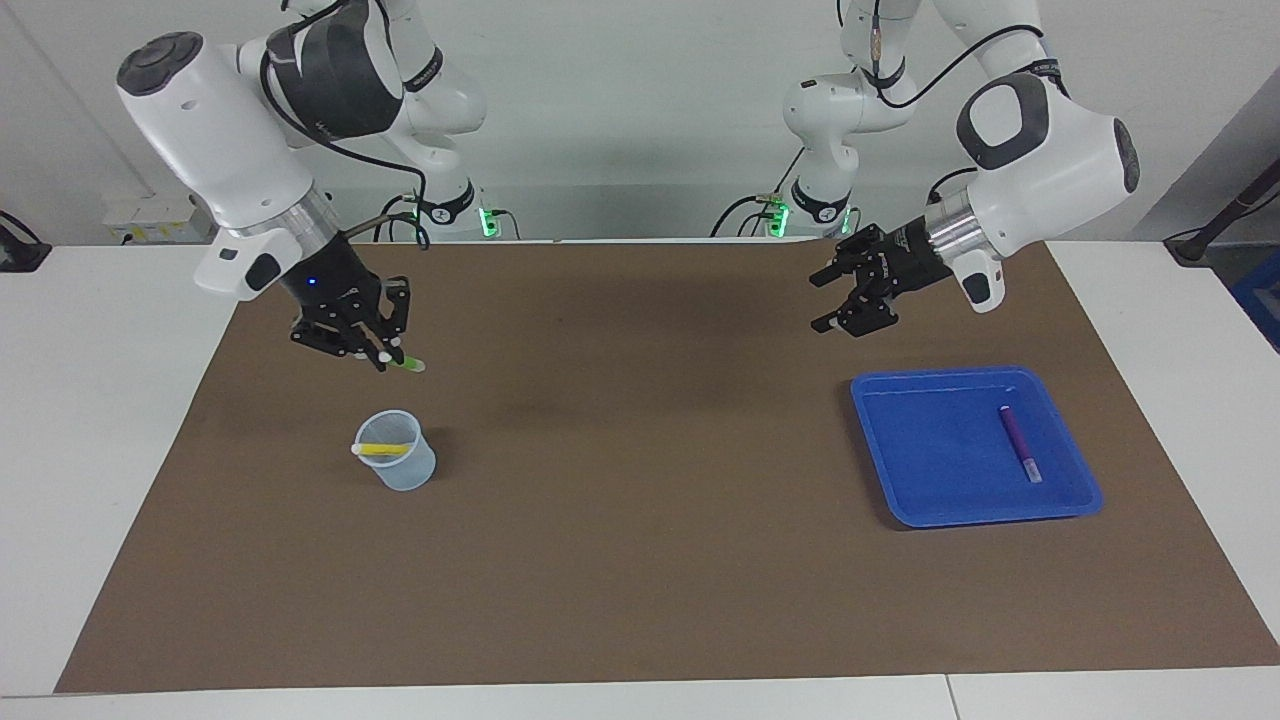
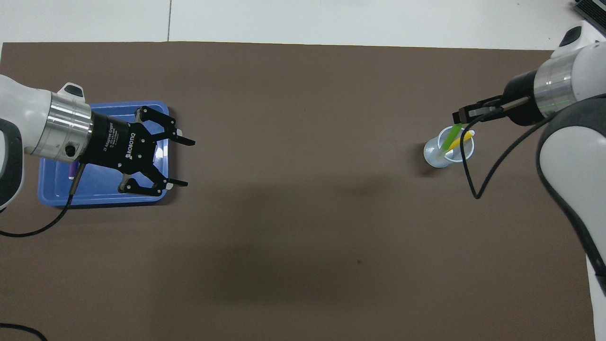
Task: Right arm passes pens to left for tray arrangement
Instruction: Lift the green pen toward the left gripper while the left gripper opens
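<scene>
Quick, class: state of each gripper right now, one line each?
Right gripper: shut on the green pen, raised over the cup.
Left gripper: open, holding nothing, raised over the tray.

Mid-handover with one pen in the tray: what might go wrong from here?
1. The right gripper pinches the green pen near one end, so it may twist or slip out.
2. The left gripper waits open by the blue tray; a misaligned handover may drop the pen onto the mat.
</scene>
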